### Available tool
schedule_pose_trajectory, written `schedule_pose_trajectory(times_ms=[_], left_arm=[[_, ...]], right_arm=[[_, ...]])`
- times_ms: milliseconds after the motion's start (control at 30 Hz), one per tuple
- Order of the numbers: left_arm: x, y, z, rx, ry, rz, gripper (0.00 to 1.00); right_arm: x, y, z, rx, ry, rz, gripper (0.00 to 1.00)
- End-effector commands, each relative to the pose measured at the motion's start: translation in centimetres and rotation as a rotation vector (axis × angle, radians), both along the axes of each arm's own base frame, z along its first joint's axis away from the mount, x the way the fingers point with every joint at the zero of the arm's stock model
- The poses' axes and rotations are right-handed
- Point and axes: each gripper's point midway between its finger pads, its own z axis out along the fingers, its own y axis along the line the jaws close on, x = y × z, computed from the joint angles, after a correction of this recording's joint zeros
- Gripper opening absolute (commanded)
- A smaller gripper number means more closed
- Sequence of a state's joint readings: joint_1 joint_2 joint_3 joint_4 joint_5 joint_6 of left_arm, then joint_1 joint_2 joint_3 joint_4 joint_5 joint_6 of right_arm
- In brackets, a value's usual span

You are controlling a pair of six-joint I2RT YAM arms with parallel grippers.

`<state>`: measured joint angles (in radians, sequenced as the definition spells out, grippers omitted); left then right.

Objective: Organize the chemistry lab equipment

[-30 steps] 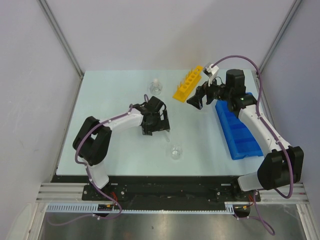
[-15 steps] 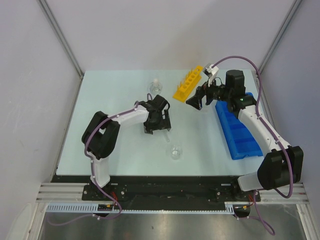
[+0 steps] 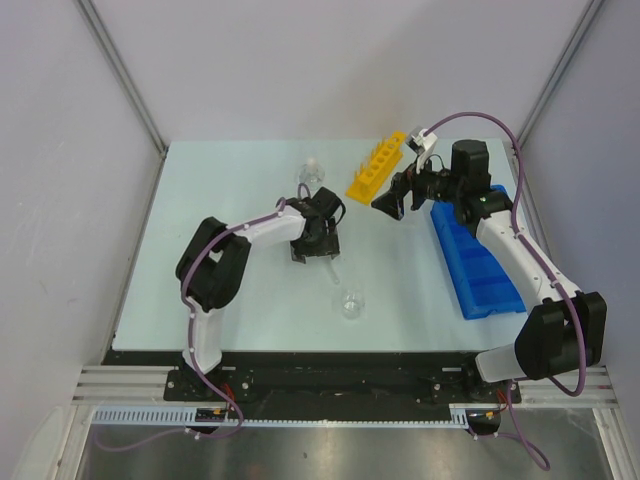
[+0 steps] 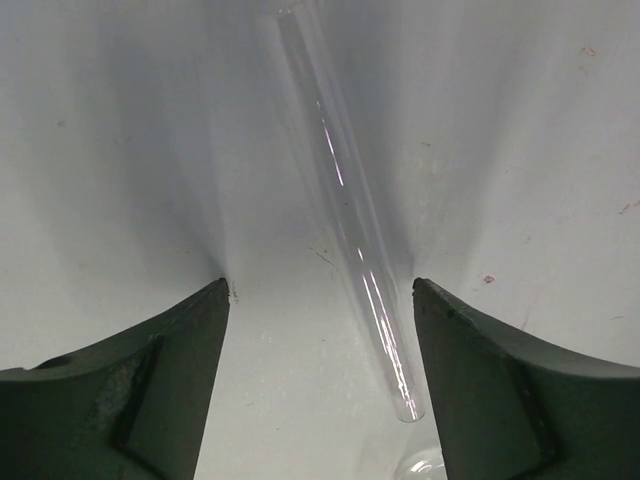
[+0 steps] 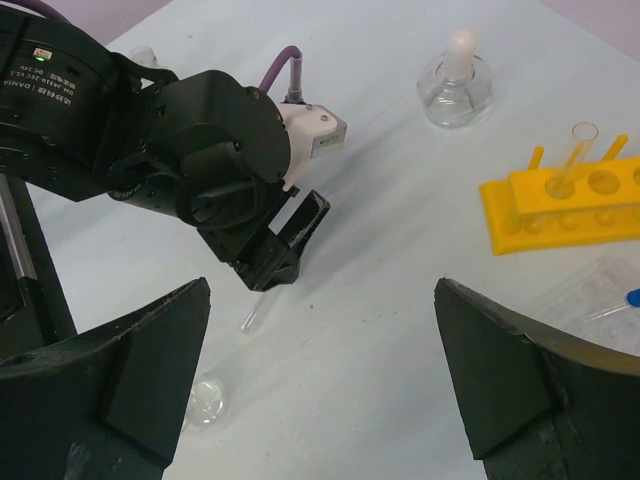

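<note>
Top external: high, rearward, whole table (image 3: 200,220). Left wrist: close, straight down. Right wrist: oblique; shares yellow rack (image 5: 560,205) with top.

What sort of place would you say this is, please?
Probably a robot test cell staged as a chemistry bench: white table, plain panel walls, a yellow tube rack, a stoppered flask, a loose glass tube.

I'm seeing the tube rack (image 3: 378,170) showing bright yellow and the compartmented bin (image 3: 478,262) showing solid blue. The flask (image 5: 455,85) is reading clear with a white stopper, and the beaker (image 3: 350,303) is reading clear too. The loose tube (image 4: 350,230) is looking transparent, catching thin white glints. The table (image 3: 252,299) is coming through pale blue-white, faintly specked in the left wrist view. The left arm (image 3: 250,232) and right arm (image 3: 515,245) are showing white links, black joints and purple cables (image 3: 470,115). The left gripper (image 4: 320,290) and right gripper (image 5: 322,288) are looking dark grey-black. A tiny blue cap (image 5: 632,297) is peeking in at the right wrist view's edge.
</note>
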<state>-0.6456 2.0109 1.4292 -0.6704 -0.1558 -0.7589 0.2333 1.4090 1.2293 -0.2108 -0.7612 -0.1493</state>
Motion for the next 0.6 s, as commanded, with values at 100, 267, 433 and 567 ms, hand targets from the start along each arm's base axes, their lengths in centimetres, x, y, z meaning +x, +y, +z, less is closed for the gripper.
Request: schedule_pose_trajectory(times_ms=[100, 267, 433, 567], left_arm=[[-0.2, 1.0, -1.5, 0.084, 0.004, -0.004, 0.70], [-1.0, 2.0, -2.3, 0.101, 0.002, 0.000, 0.53], [-1.4, 2.8, -2.9, 0.129, 0.003, -0.003, 0.43], [-1.6, 2.9, -3.0, 0.121, -0.008, -0.010, 0.37]], right_arm=[[-0.7, -0.2, 2.2, 0.028, -0.061, 0.007, 1.00], [-0.7, -0.4, 2.2, 0.037, -0.059, 0.007, 1.00], [-0.7, -0.3, 2.2, 0.041, -0.055, 0.011, 1.00], [-0.7, -0.4, 2.3, 0.044, -0.055, 0.011, 1.00]])
